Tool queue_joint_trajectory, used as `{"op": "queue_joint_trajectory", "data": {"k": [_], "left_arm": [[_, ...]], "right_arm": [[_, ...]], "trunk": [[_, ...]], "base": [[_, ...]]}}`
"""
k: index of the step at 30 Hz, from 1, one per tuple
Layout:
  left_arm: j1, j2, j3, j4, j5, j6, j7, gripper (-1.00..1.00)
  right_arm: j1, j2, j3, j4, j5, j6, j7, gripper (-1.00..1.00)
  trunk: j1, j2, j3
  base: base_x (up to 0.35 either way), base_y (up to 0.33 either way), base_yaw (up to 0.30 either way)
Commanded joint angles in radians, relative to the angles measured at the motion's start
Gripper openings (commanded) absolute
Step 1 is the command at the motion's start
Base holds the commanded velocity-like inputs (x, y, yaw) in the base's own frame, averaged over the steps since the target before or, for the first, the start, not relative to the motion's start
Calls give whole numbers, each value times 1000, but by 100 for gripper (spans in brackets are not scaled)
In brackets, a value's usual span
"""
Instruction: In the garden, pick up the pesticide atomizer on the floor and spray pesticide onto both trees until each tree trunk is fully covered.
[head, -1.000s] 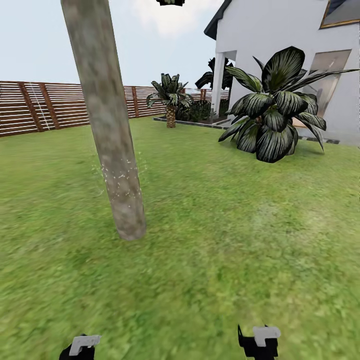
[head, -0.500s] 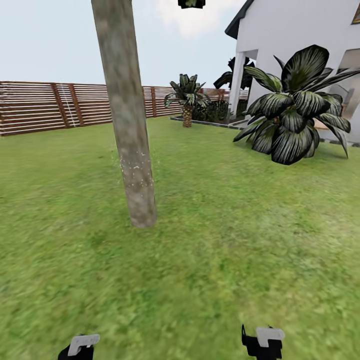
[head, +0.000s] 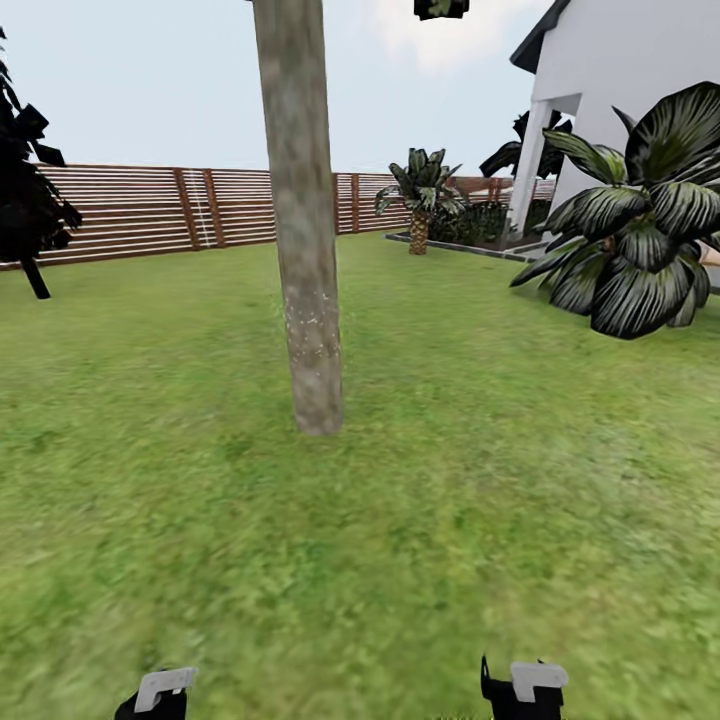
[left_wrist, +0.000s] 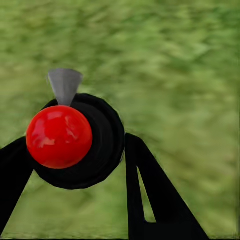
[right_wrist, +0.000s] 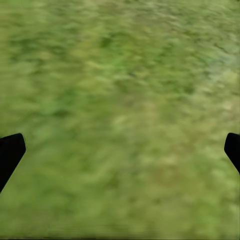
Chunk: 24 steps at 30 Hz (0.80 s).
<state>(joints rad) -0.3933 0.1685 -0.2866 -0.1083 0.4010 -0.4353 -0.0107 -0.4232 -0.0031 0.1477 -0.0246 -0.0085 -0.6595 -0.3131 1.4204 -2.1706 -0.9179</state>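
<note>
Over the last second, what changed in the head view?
The camera swung left, so the whole scene slid right: the tree trunk now stands near centre, the big-leafed plant is partly cut off by the edge, and a black tree has come in at the far left. The trunk's pale speckles persist. The left gripper stays shut on the pesticide atomizer; the right gripper stays open over grass.

You are looking at the back garden of a home. A green grass lawn (head: 480, 480) runs out to a reddish-brown horizontal-slat wooden fence (head: 130, 212). At the right stands a white rendered house wall with a white porch post (head: 527, 165). A straight grey-brown tree trunk (head: 303, 220) rises from the grass, with a short scaly-stemmed palm (head: 420, 200), a broad dark-leaved shrub (head: 640, 230) and a black cone-shaped tree (head: 25, 190) around it.
</note>
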Motion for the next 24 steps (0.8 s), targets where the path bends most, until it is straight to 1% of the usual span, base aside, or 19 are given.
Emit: {"op": "queue_joint_trajectory", "data": {"k": [1,7,13,17,18,20,24], "left_arm": [[-1,0,-8,1,10,-3,-2,-100],[-1,0,-8,1,13,-3,-2,-100],[-1,2,-8,1,10,-1,-1,-100],[-1,0,-8,0,18,0,2,-100],[-1,1,-8,0,20,0,10,-100],[-1,2,-9,-1,21,-1,45,-100],[-1,3,-10,0,21,-3,50,-100]], "right_arm": [[0,0,8,0,-1,0,-7,100],[0,0,8,0,-1,0,-7,100],[0,0,7,0,-1,0,-7,100],[0,-1,7,-1,-1,0,-7,100],[0,-1,7,-1,-1,0,-7,100],[0,0,8,0,-1,0,-7,100],[0,0,8,0,-1,0,-7,100]], "trunk": [[-1,0,-1],[-1,0,-1],[-1,0,-1],[-1,0,-1],[-1,0,-1],[-1,0,-1],[-1,0,-1]], "base": [[-233,-204,282],[-199,-177,281],[-19,-16,282],[-1,-1,281],[0,0,281],[0,0,281],[0,0,282]]}}
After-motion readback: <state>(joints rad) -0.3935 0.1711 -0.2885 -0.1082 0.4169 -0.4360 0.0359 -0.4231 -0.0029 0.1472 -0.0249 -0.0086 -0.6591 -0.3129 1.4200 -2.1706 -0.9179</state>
